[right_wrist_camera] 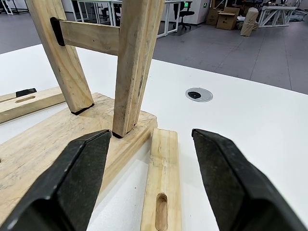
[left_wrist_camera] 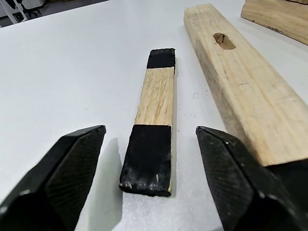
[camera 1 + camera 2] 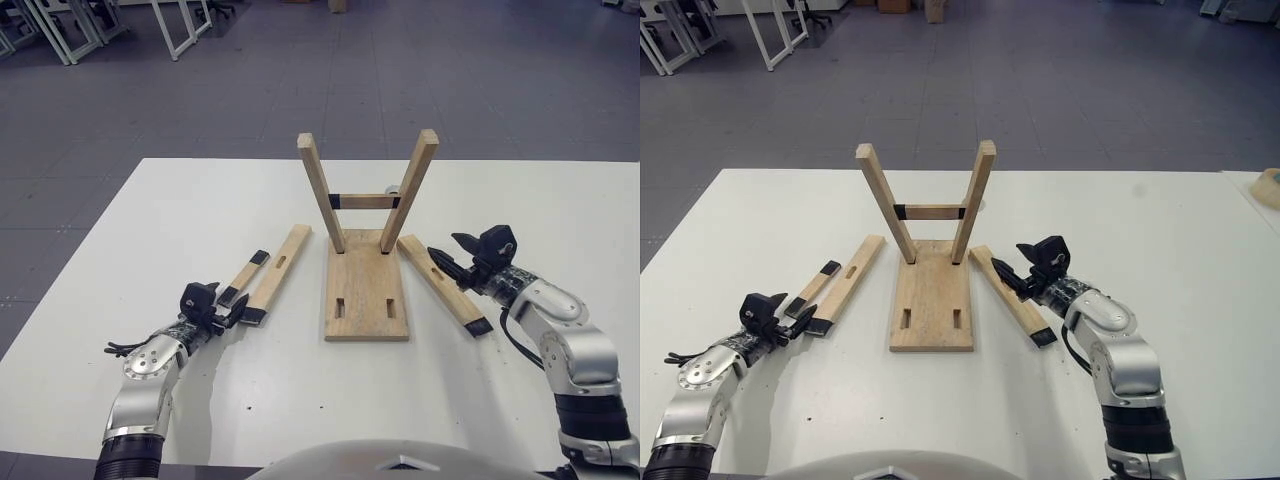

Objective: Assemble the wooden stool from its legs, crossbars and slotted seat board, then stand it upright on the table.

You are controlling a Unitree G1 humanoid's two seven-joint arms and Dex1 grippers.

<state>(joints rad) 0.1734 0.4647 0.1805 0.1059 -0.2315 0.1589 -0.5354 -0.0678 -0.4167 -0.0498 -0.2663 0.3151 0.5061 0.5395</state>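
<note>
The slotted seat board [image 3: 366, 290] lies flat mid-table. Two legs [image 3: 321, 195] [image 3: 410, 190] stand in its far slots, joined by a black-ended crossbar [image 3: 368, 201]. A loose leg [image 3: 279, 268] and a short loose crossbar [image 2: 154, 120] with black ends lie left of the board. My left gripper [image 3: 232, 308] is open just short of that crossbar's near end, its fingers [image 2: 62, 178] on either side of it. Another loose leg [image 3: 442, 282] lies right of the board. My right gripper [image 3: 450, 255] hangs open over its far end, close to the standing right leg [image 1: 134, 62].
A round cable grommet [image 1: 198, 94] sits in the tabletop behind the standing legs. White table [image 3: 200, 200] stretches bare to the far left and far right. A roll of tape lies at the right edge on a neighbouring surface.
</note>
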